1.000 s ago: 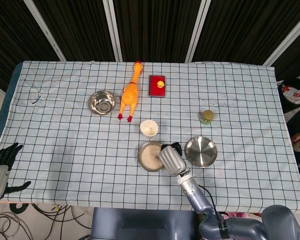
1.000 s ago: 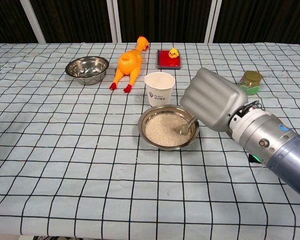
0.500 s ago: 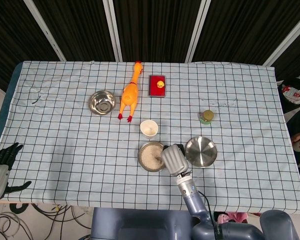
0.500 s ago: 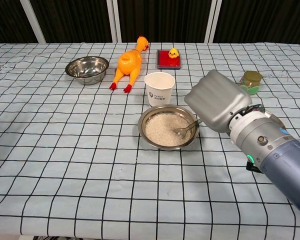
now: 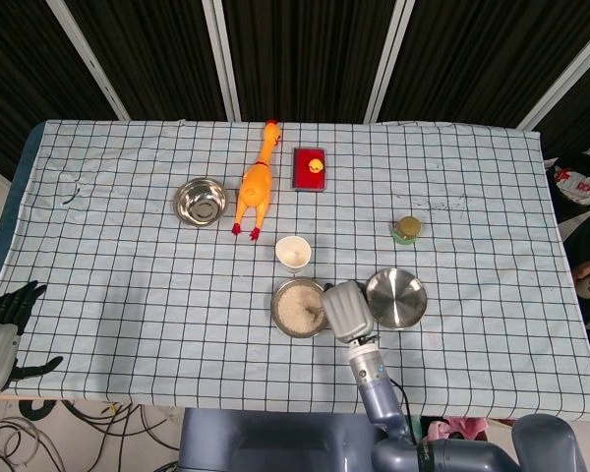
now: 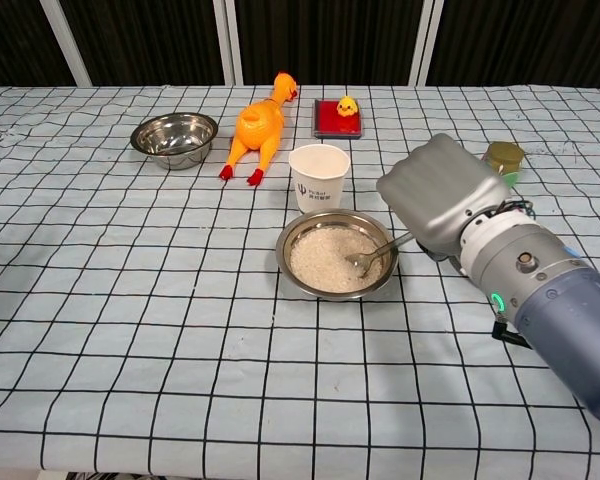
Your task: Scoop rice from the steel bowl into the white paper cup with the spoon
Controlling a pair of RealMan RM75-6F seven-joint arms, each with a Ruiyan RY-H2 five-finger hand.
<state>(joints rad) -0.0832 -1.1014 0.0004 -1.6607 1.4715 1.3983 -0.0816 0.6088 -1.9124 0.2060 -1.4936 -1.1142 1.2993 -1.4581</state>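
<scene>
The steel bowl (image 5: 293,307) (image 6: 325,262) holds white rice and sits in front of the white paper cup (image 5: 293,252) (image 6: 319,175), which stands upright. My right hand (image 5: 346,311) (image 6: 445,195) hovers at the bowl's right side and grips the handle of a metal spoon (image 6: 376,254). The spoon's tip lies in the rice near the right rim, and the handle slants up to the hand. Its fingers are hidden under the hand's back. My left hand (image 5: 5,317) hovers over the table's front left corner with its fingers apart, holding nothing.
An empty steel bowl (image 5: 395,298) sits just right of the right hand. Another steel bowl (image 5: 201,201) (image 6: 174,136), an orange rubber chicken (image 5: 256,182) (image 6: 258,126), a red box with a yellow duck (image 5: 310,168) (image 6: 341,115) and a small jar (image 5: 406,229) (image 6: 503,157) lie further back.
My right hand has drifted to the right, away from over the bowl, tilting the spoon lower to the right and showing more of its handle. The left hand has stayed still.
</scene>
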